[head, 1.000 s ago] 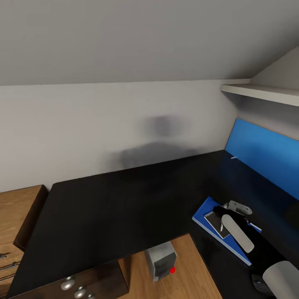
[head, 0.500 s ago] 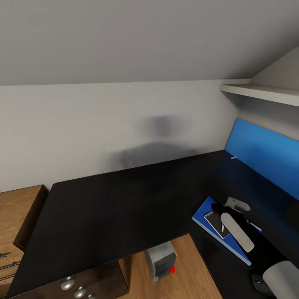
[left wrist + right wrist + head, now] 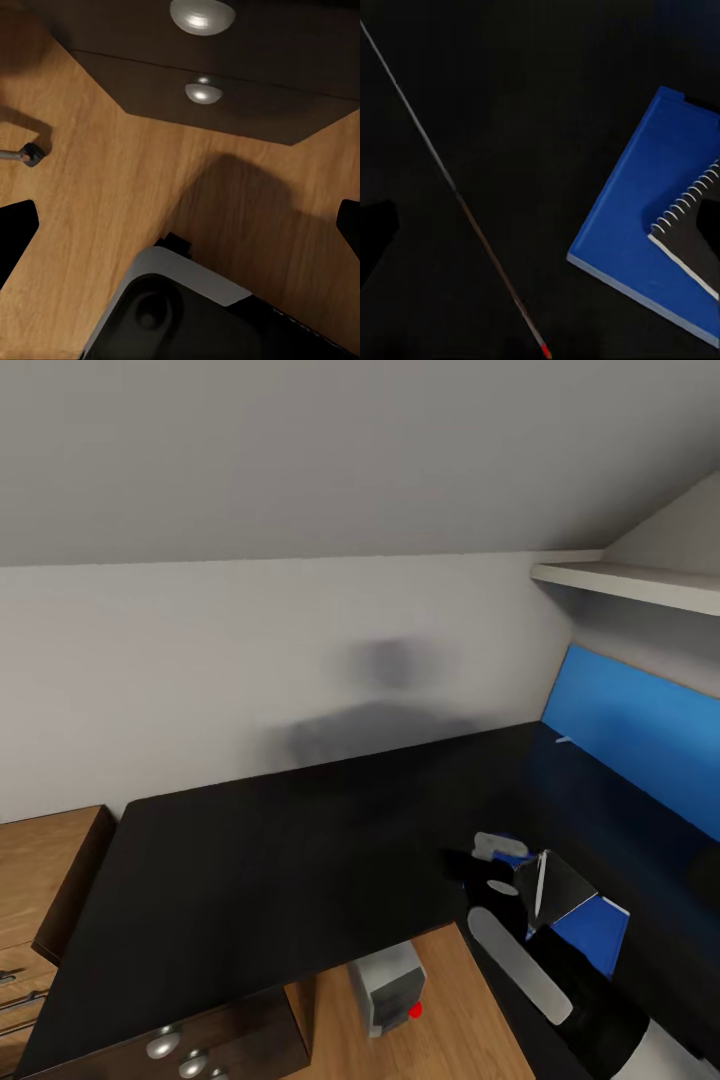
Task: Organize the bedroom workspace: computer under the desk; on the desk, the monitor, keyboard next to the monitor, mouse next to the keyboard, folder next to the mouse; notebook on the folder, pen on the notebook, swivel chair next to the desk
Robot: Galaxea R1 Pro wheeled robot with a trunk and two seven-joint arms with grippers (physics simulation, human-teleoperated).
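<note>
The blue folder point(image 3: 595, 928) lies on the black desk point(image 3: 280, 860) near its right side. On it rests the notebook point(image 3: 562, 888), with the thin white pen point(image 3: 540, 885) across it. My right gripper point(image 3: 485, 860) hovers just left of the folder, over bare desk top. In the right wrist view the folder point(image 3: 637, 240) and the spiral-bound notebook point(image 3: 690, 236) sit off to one side of the open right gripper point(image 3: 540, 232), which holds nothing. The light-grey computer point(image 3: 388, 985) stands on the floor under the desk edge. My left gripper point(image 3: 180, 232) hangs open over the wooden floor.
A bright blue upright panel point(image 3: 640, 735) stands along the desk's right side under a white shelf point(image 3: 630, 582). Black drawers with silver knobs point(image 3: 165, 1043) sit at the lower left beside a wooden chest point(image 3: 40, 870). The knobs point(image 3: 202, 91) face the left wrist camera.
My right arm has swung left, carrying the gripper off the folder to bare desk beside it. The notebook and pen, partly covered before, now lie exposed on the folder.
</note>
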